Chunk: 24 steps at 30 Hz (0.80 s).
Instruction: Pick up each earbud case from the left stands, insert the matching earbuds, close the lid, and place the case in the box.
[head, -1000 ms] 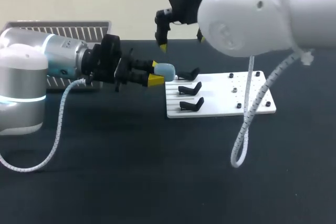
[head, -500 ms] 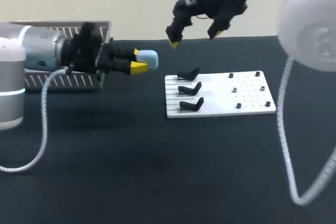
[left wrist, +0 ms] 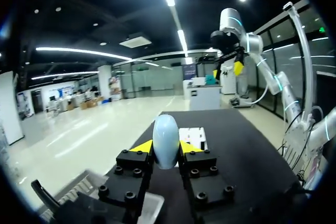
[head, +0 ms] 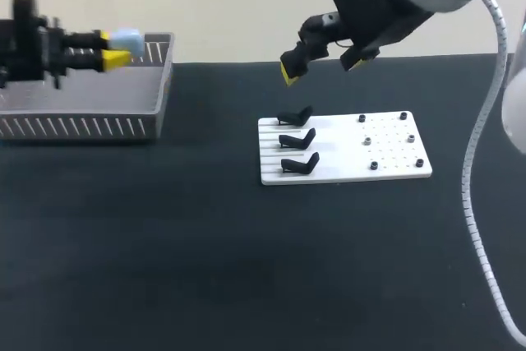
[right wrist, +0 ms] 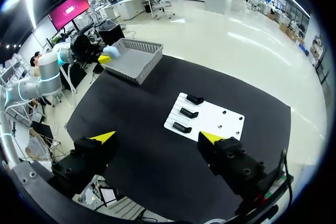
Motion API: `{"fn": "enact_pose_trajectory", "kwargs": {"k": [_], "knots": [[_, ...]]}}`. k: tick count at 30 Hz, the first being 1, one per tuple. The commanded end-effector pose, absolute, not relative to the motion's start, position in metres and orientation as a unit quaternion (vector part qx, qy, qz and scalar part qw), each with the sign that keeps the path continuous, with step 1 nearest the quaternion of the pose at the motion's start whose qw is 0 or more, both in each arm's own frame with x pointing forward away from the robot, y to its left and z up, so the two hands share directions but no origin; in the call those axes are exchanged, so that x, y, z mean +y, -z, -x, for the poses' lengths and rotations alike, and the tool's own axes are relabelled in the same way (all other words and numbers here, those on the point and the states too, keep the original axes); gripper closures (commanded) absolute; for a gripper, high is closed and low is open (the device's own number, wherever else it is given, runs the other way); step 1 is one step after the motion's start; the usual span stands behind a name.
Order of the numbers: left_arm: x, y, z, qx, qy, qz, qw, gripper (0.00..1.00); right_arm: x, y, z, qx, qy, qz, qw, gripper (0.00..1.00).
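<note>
Earbud case [left wrist: 166, 140]: pale blue, oval, held in the air by the far edge of the grey box [head: 82, 127].
Left gripper [head: 113, 47]: clamped on the case from two sides.
Right gripper [right wrist: 156, 137]: fingers wide apart, raised over the tabletop [head: 205, 244].
White board [head: 386, 150]: three black stands [head: 296, 139].

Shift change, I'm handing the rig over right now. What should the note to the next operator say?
Left gripper: shut on the light blue earbud case, lid closed, held in the air at the grey box's rim, not yet released.
Right gripper: open, empty, high above the white board.
Done: all three black stands are empty.
Left: lower the case into the box and let go. The box looks empty.
</note>
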<state>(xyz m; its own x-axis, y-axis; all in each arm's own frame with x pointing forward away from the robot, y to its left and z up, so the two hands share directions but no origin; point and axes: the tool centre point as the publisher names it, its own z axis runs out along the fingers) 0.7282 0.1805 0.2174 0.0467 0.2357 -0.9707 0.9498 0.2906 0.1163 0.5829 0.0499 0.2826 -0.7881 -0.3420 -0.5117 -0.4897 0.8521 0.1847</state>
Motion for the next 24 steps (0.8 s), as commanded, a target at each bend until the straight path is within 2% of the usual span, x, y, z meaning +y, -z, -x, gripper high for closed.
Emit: {"fn": "enact_pose_trajectory", "kwargs": {"k": [1, 6, 19, 20, 21, 22, 23, 24], "knots": [[0.230, -0.224, -0.733, 0.681, 0.213, -0.429, 0.553, 1.00, 0.049, -0.281, -0.581, 0.927, -0.160, 0.218, 0.261, 0.00], [0.263, -0.219, -0.767, 0.704, 0.191, -0.417, 0.542, 1.00, 0.049, -0.281, -0.581, 0.927, -0.160, 0.218, 0.261, 0.00], [0.309, -0.220, -0.851, 0.692, 0.204, -0.444, 0.532, 1.00, 0.049, -0.281, -0.581, 0.927, -0.160, 0.218, 0.261, 0.00], [0.312, -0.218, -0.855, 0.691, 0.211, -0.446, 0.529, 0.85, 0.049, -0.281, -0.581, 0.927, -0.160, 0.218, 0.261, 0.00], [0.313, -0.217, -0.859, 0.690, 0.215, -0.452, 0.523, 0.58, 0.049, -0.281, -0.581, 0.927, -0.160, 0.218, 0.261, 0.00], [0.314, -0.216, -0.862, 0.687, 0.220, -0.456, 0.521, 0.04, 0.049, -0.281, -0.581, 0.927, -0.160, 0.218, 0.261, 0.00], [0.315, -0.215, -0.864, 0.687, 0.222, -0.457, 0.520, 0.00, 0.049, -0.281, -0.581, 0.927, -0.160, 0.218, 0.261, 0.00], [0.316, -0.215, -0.865, 0.678, 0.233, -0.463, 0.522, 0.00, 0.049, -0.281, -0.581, 0.927, -0.160, 0.218, 0.261, 0.00]]}}
